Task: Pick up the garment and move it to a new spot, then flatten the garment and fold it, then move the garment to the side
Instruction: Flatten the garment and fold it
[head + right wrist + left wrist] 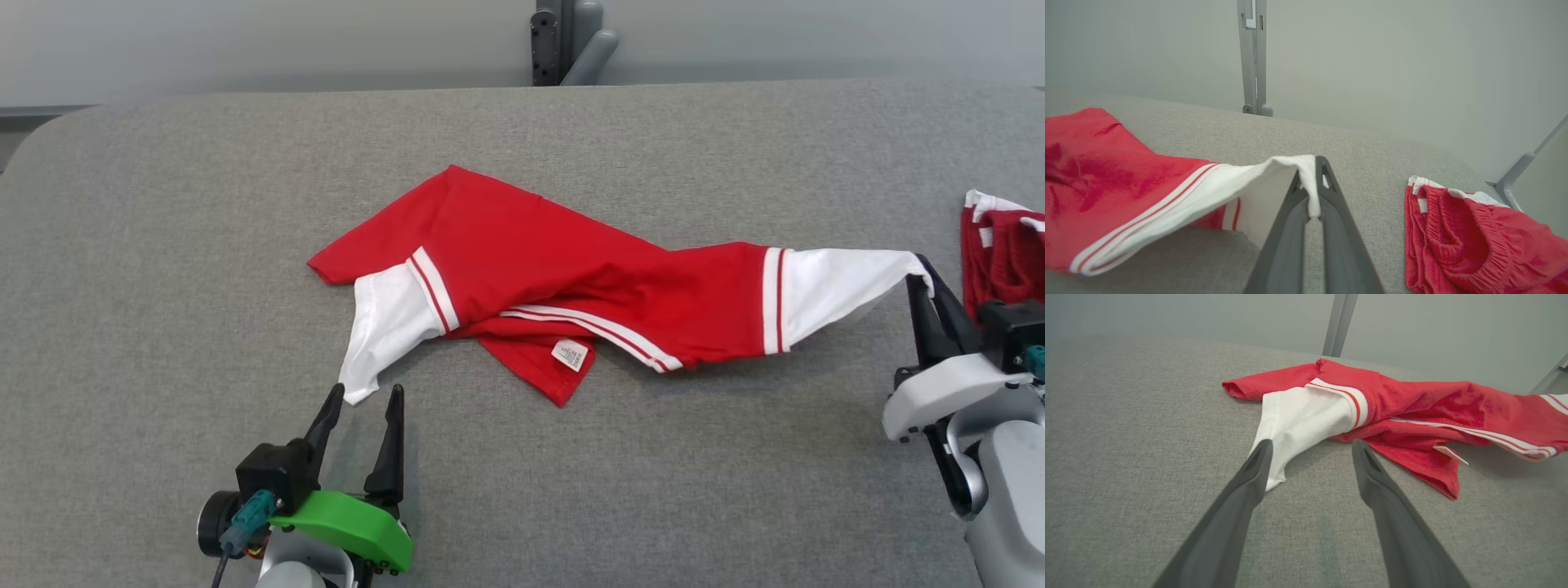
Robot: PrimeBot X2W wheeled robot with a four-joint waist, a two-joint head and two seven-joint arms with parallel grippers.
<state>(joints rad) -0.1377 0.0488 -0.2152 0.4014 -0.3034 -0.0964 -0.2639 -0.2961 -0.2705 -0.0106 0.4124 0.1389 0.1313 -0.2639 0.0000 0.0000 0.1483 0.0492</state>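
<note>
The garment (563, 269) is a red shirt with white, red-striped sleeves, lying crumpled across the middle of the grey table (204, 204). My right gripper (921, 276) is shut on the tip of the garment's right white sleeve (1274, 175), lifting it off the table at the right. My left gripper (365, 400) stands open near the front left, its fingers straddling the end of the left white sleeve (1298, 416). In the left wrist view the left gripper (1310, 451) has the sleeve's tip by its left finger, and the shirt (1433, 412) spreads beyond.
A second red garment with white trim (1000, 253) lies bunched at the table's right edge, just beyond my right gripper, and shows as ribbed red cloth (1470, 232) in the right wrist view. A grey post (571, 41) stands behind the table.
</note>
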